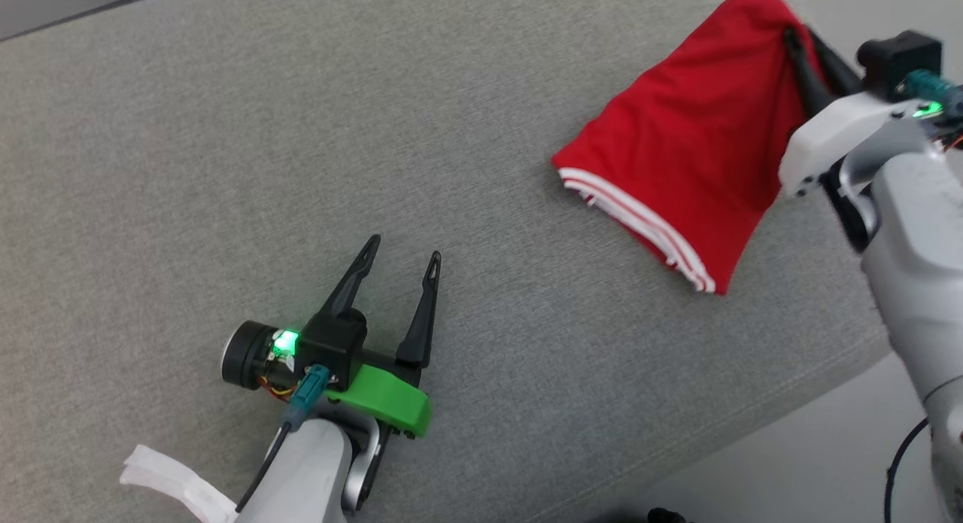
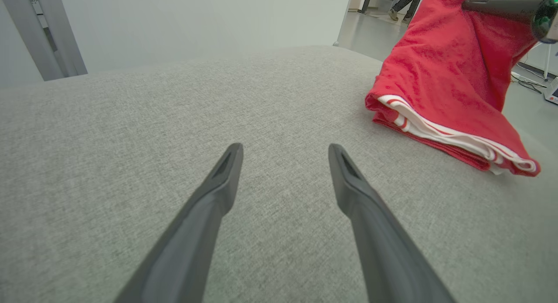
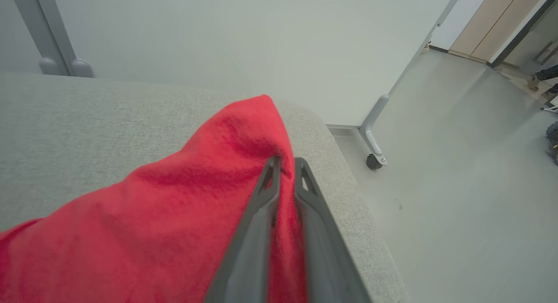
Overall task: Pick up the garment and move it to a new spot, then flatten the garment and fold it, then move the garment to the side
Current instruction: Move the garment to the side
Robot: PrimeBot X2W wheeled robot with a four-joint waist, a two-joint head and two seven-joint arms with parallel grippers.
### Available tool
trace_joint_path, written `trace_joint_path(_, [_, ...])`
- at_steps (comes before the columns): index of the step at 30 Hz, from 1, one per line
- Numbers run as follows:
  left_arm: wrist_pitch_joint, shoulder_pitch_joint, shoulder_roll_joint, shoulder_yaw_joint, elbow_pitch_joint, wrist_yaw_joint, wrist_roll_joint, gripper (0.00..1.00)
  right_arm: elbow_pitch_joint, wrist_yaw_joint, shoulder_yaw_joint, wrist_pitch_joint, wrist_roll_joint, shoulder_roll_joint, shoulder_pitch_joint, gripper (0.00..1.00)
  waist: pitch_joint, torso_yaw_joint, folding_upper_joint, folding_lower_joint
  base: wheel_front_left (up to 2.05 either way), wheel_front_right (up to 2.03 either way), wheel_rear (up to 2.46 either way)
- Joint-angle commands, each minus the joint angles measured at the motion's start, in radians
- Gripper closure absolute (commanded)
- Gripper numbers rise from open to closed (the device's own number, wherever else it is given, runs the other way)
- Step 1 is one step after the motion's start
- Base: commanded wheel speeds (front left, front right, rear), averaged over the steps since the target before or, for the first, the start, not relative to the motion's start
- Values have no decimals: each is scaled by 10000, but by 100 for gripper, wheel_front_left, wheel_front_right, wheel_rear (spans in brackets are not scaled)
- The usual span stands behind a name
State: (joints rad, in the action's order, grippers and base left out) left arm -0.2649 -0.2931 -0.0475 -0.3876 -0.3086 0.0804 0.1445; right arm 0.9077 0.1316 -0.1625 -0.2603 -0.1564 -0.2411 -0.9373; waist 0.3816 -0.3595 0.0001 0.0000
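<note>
The garment (image 1: 688, 154) is red with white stripes along one hem, folded, and lies near the right end of the grey cushion (image 1: 226, 169). Its far corner is lifted, pinched by my right gripper (image 1: 794, 38), which is shut on the cloth. In the right wrist view the two fingers of that gripper (image 3: 285, 163) close tightly on the raised red corner of the garment (image 3: 174, 216). My left gripper (image 1: 402, 252) is open above bare cushion, well left of the garment (image 2: 449, 80), with nothing between its fingers (image 2: 285, 152).
The cushion's right edge (image 1: 827, 380) drops to a pale floor (image 3: 457, 185) just beside the garment. A wheeled partition leg (image 3: 372, 137) stands on that floor. A white strip (image 1: 169, 481) hangs by my left forearm.
</note>
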Motion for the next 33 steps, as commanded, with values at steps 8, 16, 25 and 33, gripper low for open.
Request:
trace_joint_path(8, [14,-742,-72,120,107,122,-209,0,2054,-19,2240,126,1679,-1779,-1766,100,1789,1759,-1,0,0,0,0])
trace_joint_path(16, [21,-795,-115,80,24,44,-34,0,2395,-19,4842,22,3223,-2287,-1539,0,1800,1983,-1,0,0,0,0])
trace_joint_path(25, [16,-434,-80,376,198,-237,169,0,-785,-19,5261,-50,3259,-242,-610,0,812,2129,-1,0,0,0,0])
trace_joint_path(33, [15,46,-63,1344,536,-625,396,0,-3598,-19,3839,-54,1249,806,1062,0,-280,2525,-1,0,0,0,0])
